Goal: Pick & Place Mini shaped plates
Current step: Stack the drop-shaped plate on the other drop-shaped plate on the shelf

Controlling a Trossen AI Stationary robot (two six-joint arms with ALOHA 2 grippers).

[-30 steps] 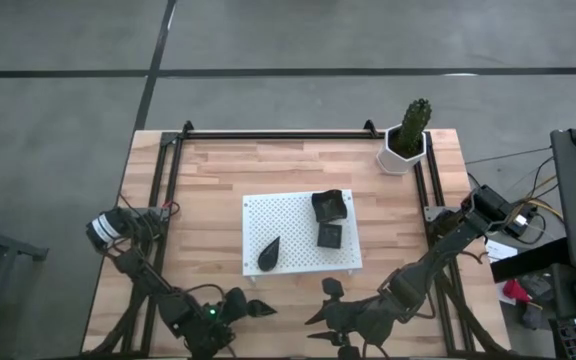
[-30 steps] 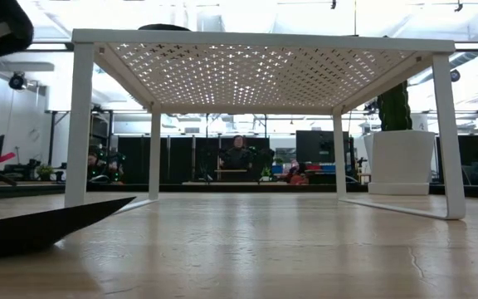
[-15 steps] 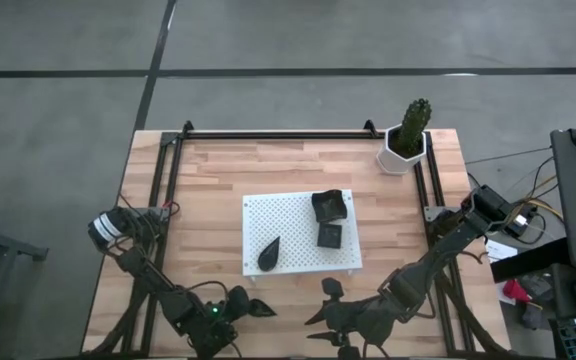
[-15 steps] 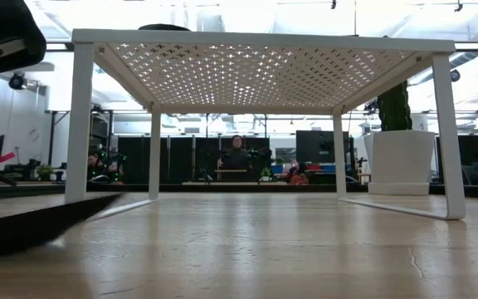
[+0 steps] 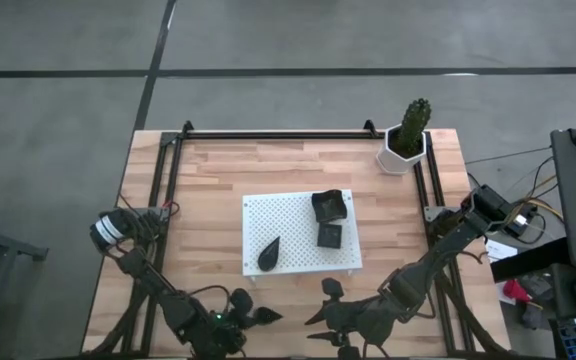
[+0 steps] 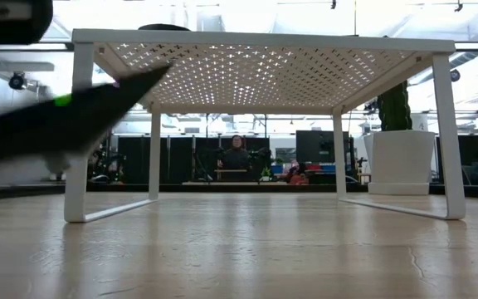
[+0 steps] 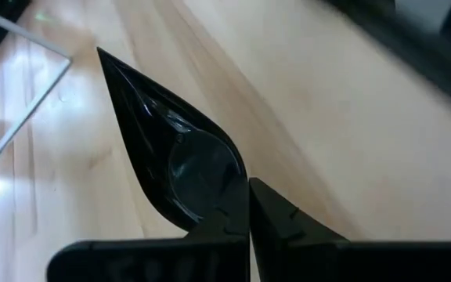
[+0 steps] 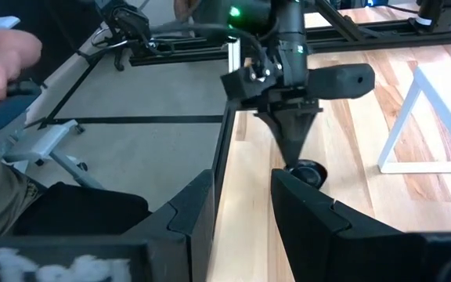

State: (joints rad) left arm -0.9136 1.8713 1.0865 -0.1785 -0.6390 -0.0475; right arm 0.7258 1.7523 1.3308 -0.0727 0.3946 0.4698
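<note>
The left gripper [image 7: 245,223] is pinched tight on the round end of a black leaf plate [image 7: 171,149], and holds it up off the wooden table [image 5: 208,190] at about 7 o'clock. Its pointy tip sticks out toward the right gripper. Three more small black plates sit on the white board (it stands on thin legs): another leaf plate [image 5: 269,254] and two square plates [image 5: 329,205]. The right gripper [image 8: 241,207] waits at 6 o'clock with its fingers apart.

The low view shows the raised teardrop plate [image 6: 65,124] blurred.
</note>
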